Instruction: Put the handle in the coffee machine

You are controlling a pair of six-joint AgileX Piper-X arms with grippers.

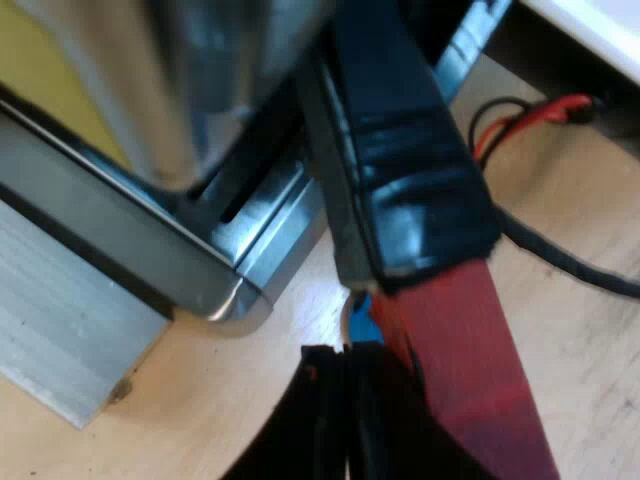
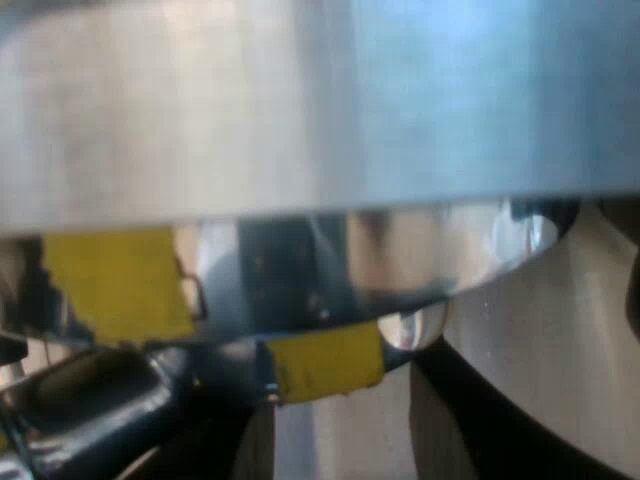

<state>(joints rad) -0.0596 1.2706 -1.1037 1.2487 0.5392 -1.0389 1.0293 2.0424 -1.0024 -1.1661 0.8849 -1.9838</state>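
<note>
Brushed metal surrounds the handle [image 1: 410, 170]. The machine [image 1: 225, 255] has a low base with rounded, shiny edges and a dark slot along it, and a blurred, polished part hangs just above. Beside the base sits a block [image 1: 60, 340] of ribbed, matt aluminium with a square corner. Both stand on a table [image 1: 570, 400] of pale, smooth wood. Thin red and black cables [image 1: 525, 120] curl over the wood near the handle, apart from it.

Glossy, black and faceted, the handle finishes in a flat red end [image 1: 470, 380]. Its black part runs close past the base's corner, and the red end lies over the wood. Whether it is locked in I cannot tell. Matt black, the left gripper [image 1: 345, 410] is just beside the red end; whether it clasps the handle I cannot tell.

From the right wrist, a broad metal band passes very near, with a mirror-bright curve below it and patches of yellow tape [image 2: 115, 285]. The right gripper [image 2: 490, 420] is two straight black fingers under that metal; clenched or released, I cannot tell.
</note>
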